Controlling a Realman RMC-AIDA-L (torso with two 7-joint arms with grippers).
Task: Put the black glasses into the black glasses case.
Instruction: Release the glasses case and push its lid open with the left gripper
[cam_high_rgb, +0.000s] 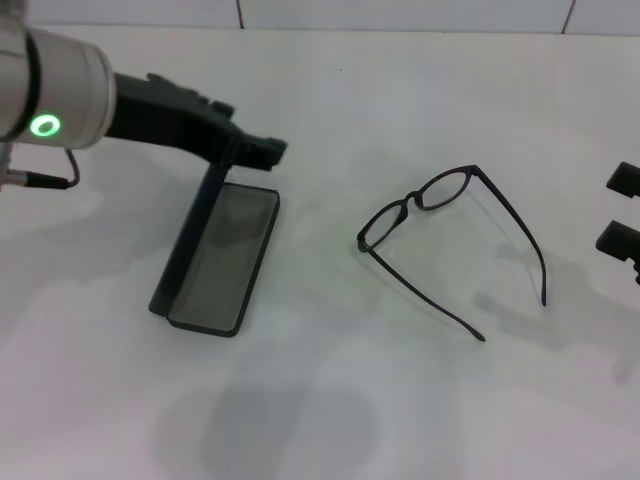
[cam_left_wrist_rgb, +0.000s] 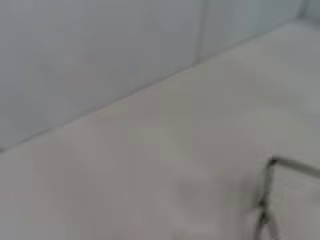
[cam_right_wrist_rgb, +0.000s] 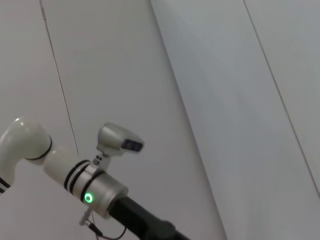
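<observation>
Case propped open — glasses waiting.
Left gripper (cam_high_rgb: 262, 150) high above the black glasses case (cam_high_rgb: 225, 258) lid, finger state unreadable; right gripper (cam_high_rgb: 622, 210), fingers apart, should take the black glasses (cam_high_rgb: 440, 232) by the bridge — lifting level.

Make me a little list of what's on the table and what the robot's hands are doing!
glasses: black glasses lie on the white table, arms unfolded, outside the case
case: black glasses case is open, lid upright, grey lining showing, nothing inside
left hand: left gripper is high above the lid
right hand: right gripper waits at the table's right edge
</observation>
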